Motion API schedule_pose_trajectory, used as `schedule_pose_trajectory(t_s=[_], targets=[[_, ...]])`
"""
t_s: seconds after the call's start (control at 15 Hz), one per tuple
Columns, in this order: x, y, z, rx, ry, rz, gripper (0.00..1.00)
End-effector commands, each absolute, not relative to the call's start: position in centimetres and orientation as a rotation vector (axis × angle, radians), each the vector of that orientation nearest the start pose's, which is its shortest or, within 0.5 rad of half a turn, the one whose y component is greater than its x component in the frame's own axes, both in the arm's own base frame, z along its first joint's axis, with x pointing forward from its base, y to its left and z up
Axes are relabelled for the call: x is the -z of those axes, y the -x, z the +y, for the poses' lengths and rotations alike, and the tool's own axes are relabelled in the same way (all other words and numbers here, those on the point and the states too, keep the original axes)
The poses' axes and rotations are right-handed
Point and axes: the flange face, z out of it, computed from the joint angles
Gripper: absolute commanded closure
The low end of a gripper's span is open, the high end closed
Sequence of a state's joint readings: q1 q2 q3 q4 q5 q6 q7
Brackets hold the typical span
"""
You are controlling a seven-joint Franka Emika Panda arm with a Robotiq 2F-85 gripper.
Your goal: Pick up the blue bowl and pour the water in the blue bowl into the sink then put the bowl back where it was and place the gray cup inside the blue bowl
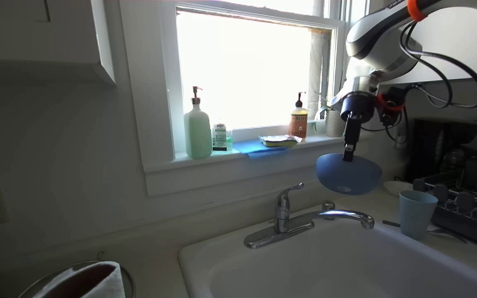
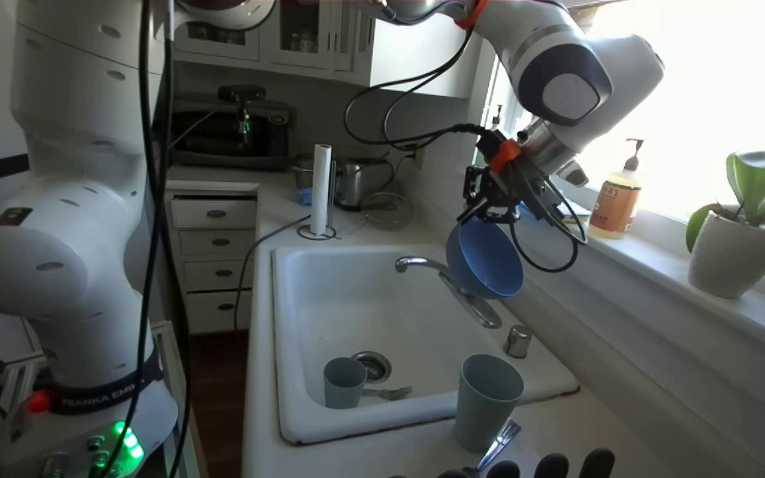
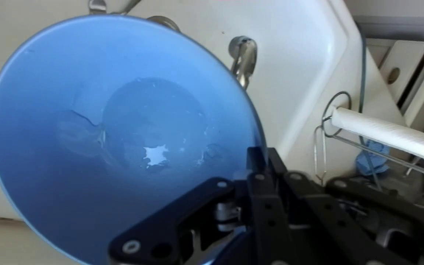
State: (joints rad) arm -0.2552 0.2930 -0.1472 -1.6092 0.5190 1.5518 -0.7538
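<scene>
Holding up, by the rim, a round, matte, plastic-looking, medium-blue bowl (image 2: 485,259), tilted, inside turned toward the camera in an exterior view. Raised near the curved chrome faucet (image 2: 425,262) at the back of the large white rectangular sink (image 2: 329,299); exact spot beneath hard to tell. Gripping with the black, jointed, two-fingered gripper (image 3: 267,158), fingers drawn close together, only the bowl's thin wall between, one finger inside, one outside. Gleaming at the bottom in the wrist view: clear water (image 3: 156,155), perhaps only a film. Pouring done, bowl being carried back to be set down.

Probably light, fairly stiff, unlikely to shatter; smooth, so likely slippery when wet. Best held just as now, at the rim; expect some swivel from so small a pinch. Level out before setting down.

Most likely the gray cup (image 2: 489,401): a pale grey-blue, slightly tapered, plastic-looking tumbler, upright on the smooth pale tabletop (image 2: 356,458) beside the sink. Likely light and easily knocked over; take by one wall at the rim, wary of the silver metal fork (image 2: 503,439) close by. Not to be confused with the look-alike cup (image 2: 344,383) in the sink, near the round metal drain (image 2: 374,366).

Farther out, on the white window sill (image 1: 319,140), a tall pale-green pump bottle (image 1: 198,132).
</scene>
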Motion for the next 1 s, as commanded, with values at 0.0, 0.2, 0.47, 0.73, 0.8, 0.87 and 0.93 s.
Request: schedule_pose_trajectory(t_s=[0.0,0.2,0.47,0.73,0.8,0.87,0.93], targets=[[-43.9,-58.2,-19.1,-0.008,2.670,-0.229,0.99],[-42.4,-57.9,-20.0,-0.006,2.729,-0.145,0.99],[-40.5,-57.3,-21.5,-0.001,2.807,0.017,0.99],[-39.0,-57.1,-23.2,0.049,2.880,0.134,0.99],[-38.7,-57.1,-23.6,0.055,2.894,0.153,0.99],[-38.3,-57.0,-24.0,0.062,2.917,0.163,0.99],[-38.0,-57.0,-24.4,0.084,2.939,0.184,0.99]])
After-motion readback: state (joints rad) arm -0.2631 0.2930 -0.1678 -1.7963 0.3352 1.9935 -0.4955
